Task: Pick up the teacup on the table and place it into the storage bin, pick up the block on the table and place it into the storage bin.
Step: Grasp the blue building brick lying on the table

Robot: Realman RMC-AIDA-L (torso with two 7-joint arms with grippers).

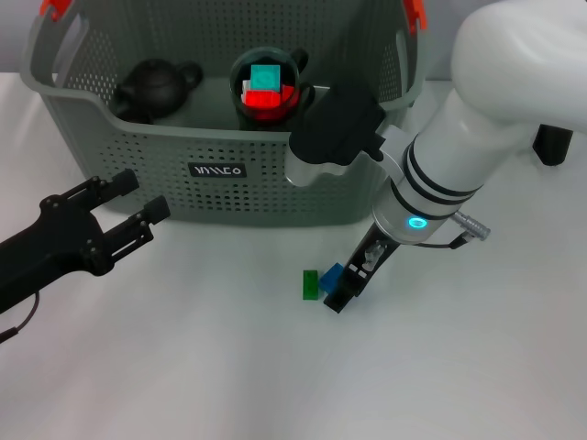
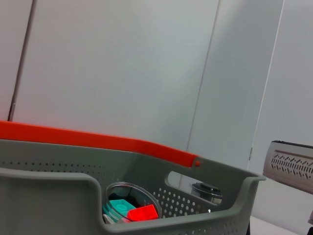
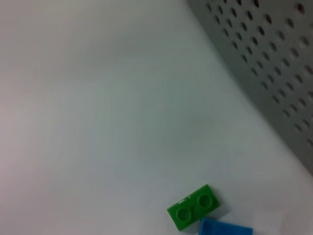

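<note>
Because the right end effector (image 1: 341,295), clenched state not discernible, is lowered beside touching blue block (image 1: 331,274) and green block (image 1: 311,284) before the storage bin (image 1: 275,192), both could be nudged or grabbed together.

Perforated matt plastic storage bin (image 1: 275,174)

Two arms out, right one reaching low

The right arm (image 1: 477,137) angles down from the upper right, its lit wrist ring above the right gripper (image 1: 344,291), whose dark fingertips sit at table level; their spread is unclear. The left gripper (image 1: 138,203) reaches in from the lower left, fingers parted, holding nothing.
</note>
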